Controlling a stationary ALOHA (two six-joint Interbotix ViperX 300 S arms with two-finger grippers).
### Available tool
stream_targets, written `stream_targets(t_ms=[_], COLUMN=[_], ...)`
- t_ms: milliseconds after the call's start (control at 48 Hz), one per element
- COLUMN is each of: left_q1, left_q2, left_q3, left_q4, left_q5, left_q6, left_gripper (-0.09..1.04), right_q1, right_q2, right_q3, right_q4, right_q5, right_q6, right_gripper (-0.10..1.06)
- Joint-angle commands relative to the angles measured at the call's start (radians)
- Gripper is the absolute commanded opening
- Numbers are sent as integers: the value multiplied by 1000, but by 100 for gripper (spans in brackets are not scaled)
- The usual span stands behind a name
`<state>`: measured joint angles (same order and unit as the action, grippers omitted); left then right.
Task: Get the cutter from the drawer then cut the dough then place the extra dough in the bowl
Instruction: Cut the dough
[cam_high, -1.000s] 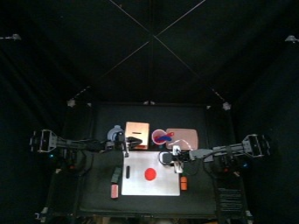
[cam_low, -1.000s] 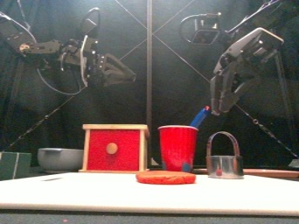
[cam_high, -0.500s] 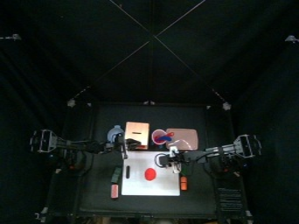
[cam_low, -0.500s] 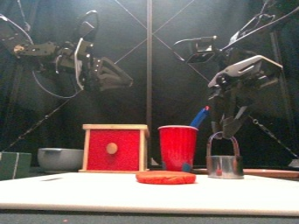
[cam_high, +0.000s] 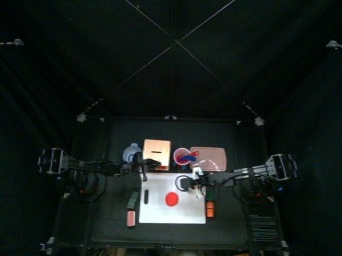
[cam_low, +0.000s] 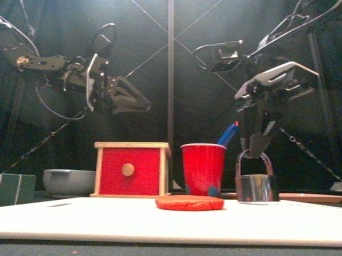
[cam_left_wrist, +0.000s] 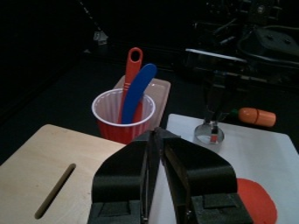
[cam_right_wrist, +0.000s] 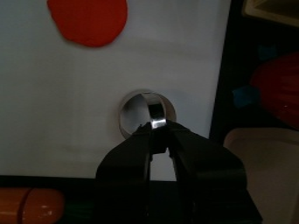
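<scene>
The right arm reaches steeply down, its gripper (cam_low: 254, 152) clenched on the wire handle of the cutter (cam_low: 255, 186). The cutter stands on the white cutting board (cam_high: 158, 186), right of the red dough (cam_low: 190, 203). The left gripper (cam_left_wrist: 158, 140) hangs closed, high above the wooden box (cam_low: 131, 168).

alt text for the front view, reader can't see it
The right gripper reaches down and pinches the wire handle of a metal cutter standing on the white cutting board, right of a red dough disc. Behind stand a red cup, a wooden box with a red drawer front and a blue-grey bowl; the left gripper hangs shut high on the left.
</scene>
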<state>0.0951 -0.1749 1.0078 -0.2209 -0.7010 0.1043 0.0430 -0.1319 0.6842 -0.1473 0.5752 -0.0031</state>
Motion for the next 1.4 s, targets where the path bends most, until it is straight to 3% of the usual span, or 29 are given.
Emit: stream_targets(t_ms=[21, 333, 625, 812, 1083, 1396], left_q1=[-2, -2, -2, -2, 3, 3], left_q2=[-3, -3, -2, -2, -3, -2], left_q3=[-11, -11, -2, 9, 23, 37], left_q4=[0, 0, -6, -31, -44, -43], left_q5=[-8, -8, -8, -6, -8, -8], left_q6=[2, 2, 2, 3, 3, 3], left_gripper=[57, 57, 57, 57, 57, 57], right_q1=[5, 98, 117, 112, 120, 132], right_q2=[-15, 44, 156, 193, 215, 222], right_q3=[-44, -201, -308, -353, -370, -383], right_q4=[-5, -5, -5, -17, -91, -97], right_q5=[6, 34, 63, 81, 83, 83], right_q6=[14, 26, 34, 112, 227, 256], right_gripper=[48, 48, 48, 48, 48, 48])
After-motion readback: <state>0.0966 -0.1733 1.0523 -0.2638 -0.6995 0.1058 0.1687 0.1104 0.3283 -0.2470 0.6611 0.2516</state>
